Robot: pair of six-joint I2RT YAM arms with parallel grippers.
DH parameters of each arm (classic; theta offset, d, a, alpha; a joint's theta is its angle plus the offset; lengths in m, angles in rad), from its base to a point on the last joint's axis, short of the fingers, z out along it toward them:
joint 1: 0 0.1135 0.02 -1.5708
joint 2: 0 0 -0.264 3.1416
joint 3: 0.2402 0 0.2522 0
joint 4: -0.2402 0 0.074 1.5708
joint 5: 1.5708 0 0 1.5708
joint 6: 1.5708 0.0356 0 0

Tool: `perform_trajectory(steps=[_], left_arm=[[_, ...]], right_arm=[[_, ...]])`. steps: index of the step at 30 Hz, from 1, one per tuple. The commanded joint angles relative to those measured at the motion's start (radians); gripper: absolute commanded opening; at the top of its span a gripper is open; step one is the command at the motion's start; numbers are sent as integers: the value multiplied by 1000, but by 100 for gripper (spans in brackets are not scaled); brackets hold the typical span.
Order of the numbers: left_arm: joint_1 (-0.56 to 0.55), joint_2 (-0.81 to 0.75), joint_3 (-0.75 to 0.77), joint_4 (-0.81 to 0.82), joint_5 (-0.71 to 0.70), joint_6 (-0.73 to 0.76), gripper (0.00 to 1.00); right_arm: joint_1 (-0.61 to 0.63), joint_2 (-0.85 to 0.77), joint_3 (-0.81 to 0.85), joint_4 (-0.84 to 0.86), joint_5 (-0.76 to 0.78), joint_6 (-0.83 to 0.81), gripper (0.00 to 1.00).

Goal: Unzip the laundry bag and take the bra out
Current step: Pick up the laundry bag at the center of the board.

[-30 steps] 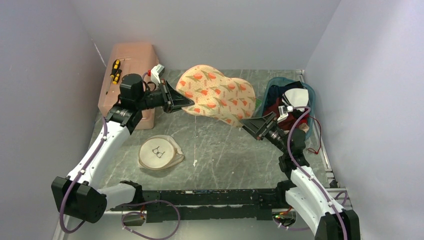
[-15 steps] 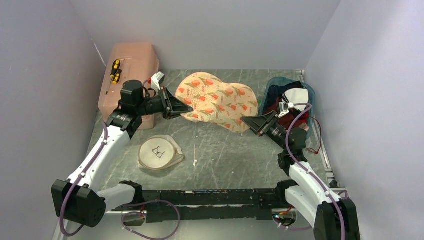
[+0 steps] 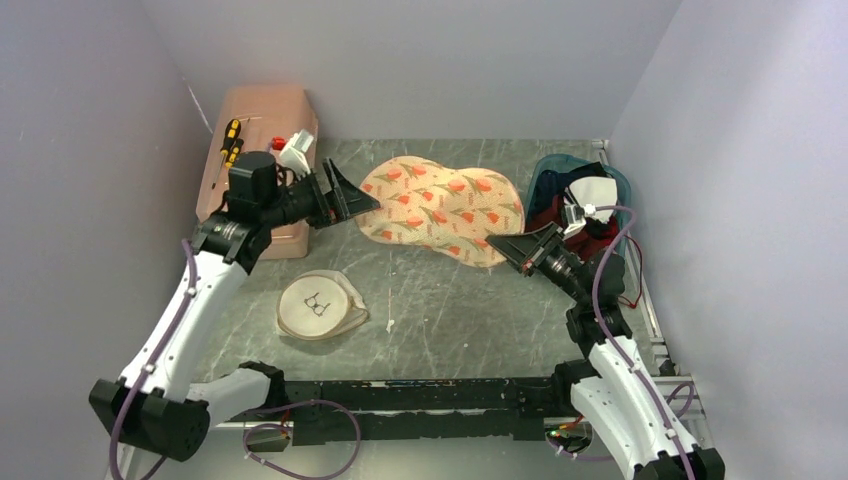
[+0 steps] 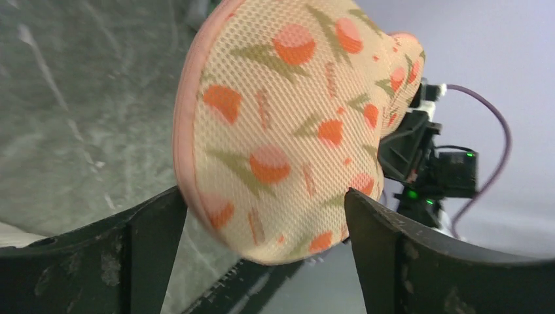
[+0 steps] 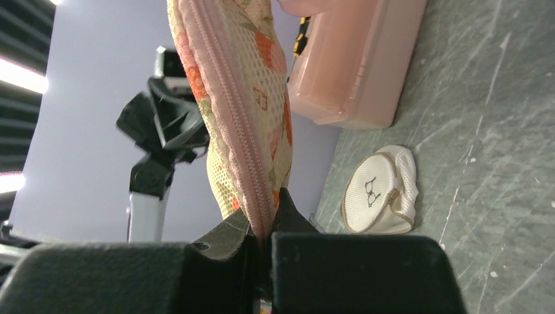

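Grey marbled table point(image 3: 450, 300) beneath. Clamped hard with right gripper point(image 3: 495, 243) on the zip seam of floral mesh piece point(image 3: 440, 200), likely to drag it aside. Spread wide at left gripper point(image 3: 353, 198), jaws flanking its other end, gripping nothing. Nearward of left gripper, untouched: laundry bag point(image 3: 318, 305), lid up.

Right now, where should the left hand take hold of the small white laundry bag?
Probably from above. The laundry bag lies flat with its lid up and little there to pinch, so pinch the loose mesh bulging beside the lid. The left hand is open.
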Motion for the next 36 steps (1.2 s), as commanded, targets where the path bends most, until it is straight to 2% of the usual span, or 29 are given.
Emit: perform_trajectory(steps=[1,3,6,9,12,15,17,21,27,29,32,36], left_arm=[[-36,-162,-31,53,-270,229,94],[-100,-247,-112,148,-374,337,94],[-273,-350,-218,287,-508,537,94],[-414,-385,-300,384,-534,732,94],[-549,-344,-337,426,-579,950,94],[-680,-218,-266,393,-688,1001,94],[-707,-139,-199,395,-758,877,94],[-709,-31,-96,355,-813,392,94],[-708,23,-144,313,-778,-279,94],[-700,7,-236,411,-744,-431,94],[-696,-23,-391,654,-736,-629,94],[-693,13,-390,650,-738,-768,94]], right_arm=[[-1,-29,97,-262,104,10,0],[-1,-26,131,-352,144,11,0],[-1,2,197,-503,203,-23,0],[0,40,267,-619,246,-59,0],[0,46,278,-641,263,-58,0],[0,38,265,-624,266,-40,0],[0,30,253,-615,277,-29,0],[1,20,227,-604,303,-16,0],[0,-15,201,-558,366,-27,0],[1,-16,176,-464,343,-60,0],[4,-13,155,-368,314,-135,0],[10,-24,107,-287,318,-164,0]])
